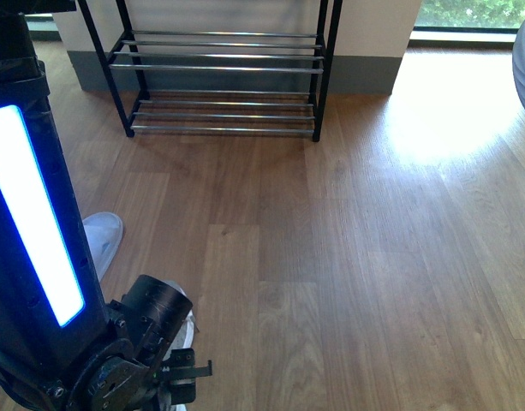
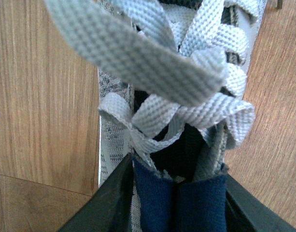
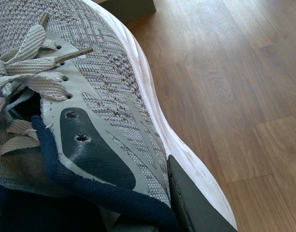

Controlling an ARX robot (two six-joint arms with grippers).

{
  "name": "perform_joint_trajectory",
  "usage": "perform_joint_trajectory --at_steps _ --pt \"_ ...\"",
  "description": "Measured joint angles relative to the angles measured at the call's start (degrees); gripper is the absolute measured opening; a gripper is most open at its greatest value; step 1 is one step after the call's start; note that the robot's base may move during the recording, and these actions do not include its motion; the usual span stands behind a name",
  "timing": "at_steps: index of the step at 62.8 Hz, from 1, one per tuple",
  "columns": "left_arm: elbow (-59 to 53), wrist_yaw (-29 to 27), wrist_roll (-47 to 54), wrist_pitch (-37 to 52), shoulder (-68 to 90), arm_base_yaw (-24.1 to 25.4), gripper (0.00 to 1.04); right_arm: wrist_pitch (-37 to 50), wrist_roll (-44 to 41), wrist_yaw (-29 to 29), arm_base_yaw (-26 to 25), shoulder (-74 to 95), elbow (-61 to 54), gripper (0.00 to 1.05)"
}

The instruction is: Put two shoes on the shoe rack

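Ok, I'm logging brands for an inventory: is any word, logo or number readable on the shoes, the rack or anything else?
None can be read. The shoes show laces, knit and stripes, no logo. The rack bars and the lit panel carry no text.

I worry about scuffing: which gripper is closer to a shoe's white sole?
Right. The right gripper's finger lies along the white sole; the left gripper pinches a shoe by its navy tongue, behind the laces.
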Motion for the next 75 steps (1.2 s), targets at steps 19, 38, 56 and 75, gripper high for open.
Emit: perform_joint_trajectory --at_steps 19,38,56,75 --pt "0.0 -0.6 0.0 0.0 0.0 0.0 0.03 0.0 0.0 0.0 0.0 0.0 0.0 0.01" --pt "-0.5 -1.7 -0.8 2.7 0.0 0.1 0.03 0.0 0.0 0.0 0.0 0.0 0.0 0.01" --pt "-3.2 -5.4 1.6 16.0 0.8 -0.1 0.03 0.0 0.0 0.0 0.0 0.0 0.0 0.01" --pt "-5.0 -7.3 1.9 26.8 2.6 -0.3 0.03 0.0 0.0 0.0 0.0 0.0 0.0 0.01"
